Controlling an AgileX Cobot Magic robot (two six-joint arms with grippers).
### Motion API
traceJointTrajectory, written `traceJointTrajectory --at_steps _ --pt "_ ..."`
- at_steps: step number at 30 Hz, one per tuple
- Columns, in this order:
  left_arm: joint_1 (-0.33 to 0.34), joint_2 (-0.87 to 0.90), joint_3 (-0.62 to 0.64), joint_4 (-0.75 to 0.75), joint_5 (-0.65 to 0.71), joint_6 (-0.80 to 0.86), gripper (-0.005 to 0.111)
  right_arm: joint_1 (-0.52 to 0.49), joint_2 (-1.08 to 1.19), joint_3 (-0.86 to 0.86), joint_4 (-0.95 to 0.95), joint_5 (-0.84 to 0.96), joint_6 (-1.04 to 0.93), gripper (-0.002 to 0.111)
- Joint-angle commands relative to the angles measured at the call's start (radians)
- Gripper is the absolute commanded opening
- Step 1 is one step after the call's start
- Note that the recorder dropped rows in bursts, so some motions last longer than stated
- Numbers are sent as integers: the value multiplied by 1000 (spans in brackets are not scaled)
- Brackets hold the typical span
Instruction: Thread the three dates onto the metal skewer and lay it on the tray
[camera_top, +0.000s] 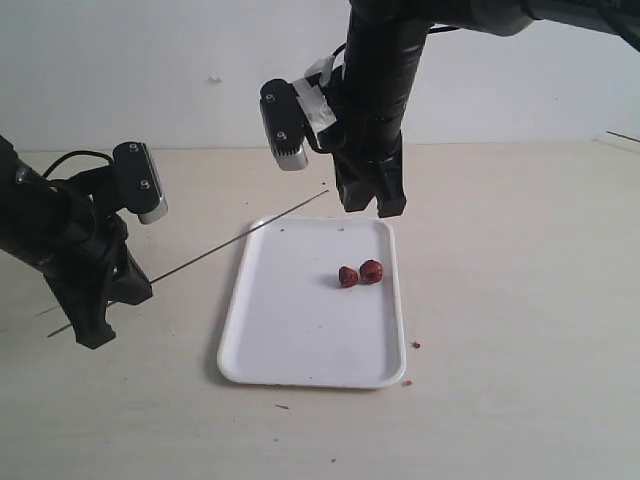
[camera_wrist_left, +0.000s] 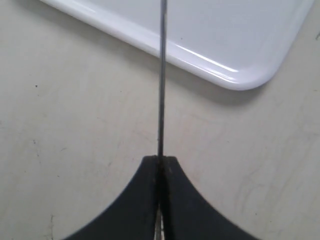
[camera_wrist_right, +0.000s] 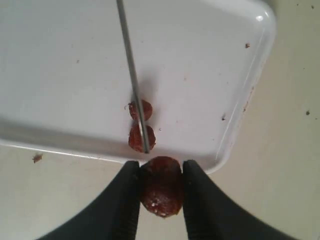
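Reddish-brown date (camera_wrist_right: 161, 192) pinched in right gripper (camera_wrist_right: 160, 166), jaws closed onto it, just behind metal skewer (camera_wrist_right: 131, 75) tip; left gripper (camera_wrist_left: 160, 161) clamped tight on skewer's other end; two dates (camera_wrist_right: 135, 140) loose on tray (camera_wrist_right: 60, 75).

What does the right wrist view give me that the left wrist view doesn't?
Only the right wrist view: the right tool shut on one date, and two dates lying on the tray. Only the left wrist view: the left tool clamped on the metal skewer. Both: the skewer and part of the white tray.
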Motion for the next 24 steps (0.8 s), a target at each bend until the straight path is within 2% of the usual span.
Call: traceJointTrajectory --at_steps 1,20,24 --pt "-6 -1 1 -5 -15 -1 0 -2 -30 0 -4 5 -1 29" --pt "-6 -1 1 -5 -30 10 0 -2 -27 0 -4 5 -4 29" --pt "-24 -1 1 -7 -30 40 0 -2 -27 0 -4 5 -17 29"
